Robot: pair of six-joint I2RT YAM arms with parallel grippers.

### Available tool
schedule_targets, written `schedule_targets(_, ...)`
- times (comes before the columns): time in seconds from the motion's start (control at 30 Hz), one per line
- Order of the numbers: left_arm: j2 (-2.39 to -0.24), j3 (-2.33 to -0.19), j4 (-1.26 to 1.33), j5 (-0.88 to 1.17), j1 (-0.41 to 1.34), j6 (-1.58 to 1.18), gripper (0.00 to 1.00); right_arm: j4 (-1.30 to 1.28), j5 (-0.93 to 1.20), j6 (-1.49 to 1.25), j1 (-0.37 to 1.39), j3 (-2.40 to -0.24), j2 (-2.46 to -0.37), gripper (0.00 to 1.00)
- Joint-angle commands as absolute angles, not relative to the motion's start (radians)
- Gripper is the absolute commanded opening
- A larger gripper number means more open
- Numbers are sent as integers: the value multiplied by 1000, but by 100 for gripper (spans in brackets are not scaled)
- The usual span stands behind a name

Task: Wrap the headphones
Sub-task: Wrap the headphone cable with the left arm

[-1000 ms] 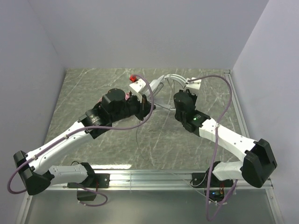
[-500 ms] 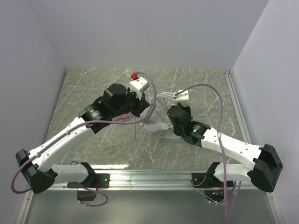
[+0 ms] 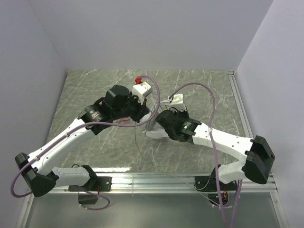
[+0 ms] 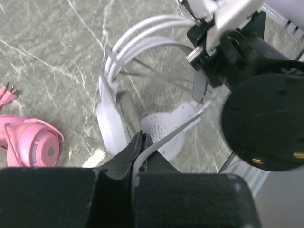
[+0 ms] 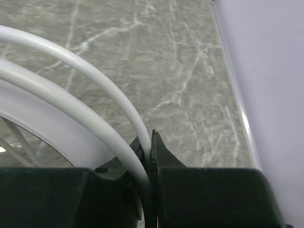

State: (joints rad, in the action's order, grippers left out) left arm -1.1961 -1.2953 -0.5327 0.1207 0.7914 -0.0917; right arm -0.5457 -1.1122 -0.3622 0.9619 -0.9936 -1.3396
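The white headphones (image 4: 156,124) sit near the middle of the grey stone table (image 3: 95,85). The right jaws pinch the thin top band (image 5: 71,61) of the white headphones. The left jaws are pressed together on a thin white cable (image 4: 156,142), just beside the round earcup of the white headphones. The pink headphones (image 4: 31,145) lie on the table, apart from the white headphones, on their left in the left wrist view. Two little pink plugs (image 4: 7,92) lie farther out that same way.

Lab cell: marbled table (image 3: 85,88), blank walls (image 3: 142,33)
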Motion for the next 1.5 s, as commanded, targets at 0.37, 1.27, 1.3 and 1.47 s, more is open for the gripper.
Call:
schedule_targets(0.37, -1184, -1482, -603, -121, 765, -11, 1, -752, -1183, -331, 945, -956, -1289, 0)
schedule_targets(1.27, -1167, -1367, -396, -210, 735, 216, 1, -854, -890, -199, 1052, -989, -1046, 0)
schedule_targets(1.3, -1166, -1362, -384, -221, 733, 216, 1, -856, -870, -193, 1057, -989, -1042, 0)
schedule_targets(1.47, -1144, -1310, -284, -66, 690, 181, 0, -812, -773, -172, 1083, -983, -1029, 0)
